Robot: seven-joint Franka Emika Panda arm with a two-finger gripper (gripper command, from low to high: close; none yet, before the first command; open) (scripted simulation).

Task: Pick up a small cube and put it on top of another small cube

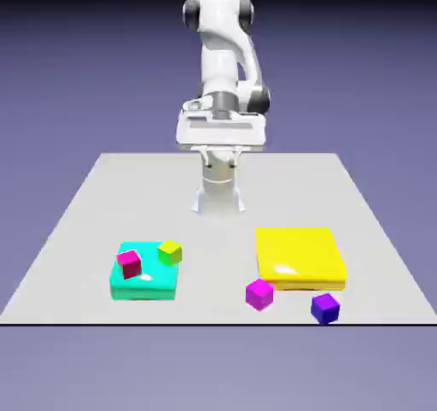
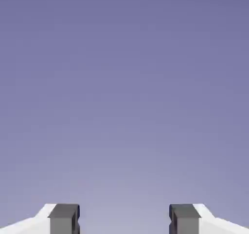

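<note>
Indigo marks the cube to be picked: in the exterior view the small indigo cube [image 1: 325, 308] rests on the grey surface [image 1: 77, 221] near the front edge, toward the exterior view's right, just in front of the yellow slab [image 1: 300, 255] and beside a magenta cube [image 1: 259, 294]. The crimson cube [image 1: 129, 264] that must receive it sits on top of the teal slab [image 1: 143, 283], toward the exterior view's left, with a yellow-green cube [image 1: 170, 251] on the same slab. The two task cubes are well apart, across the width of the surface. The gripper [image 1: 220, 155] hangs high at the far side, close to the robot's base, touching nothing. The indigo cube therefore lies forward of it, lower, and off to the exterior view's right; the coming move likely requires a reach out and a descent.

In the hand view both grey fingertips [image 2: 63, 218] stand wide apart with only plain backdrop between them: the gripper is open and empty. No cube appears here.
</note>
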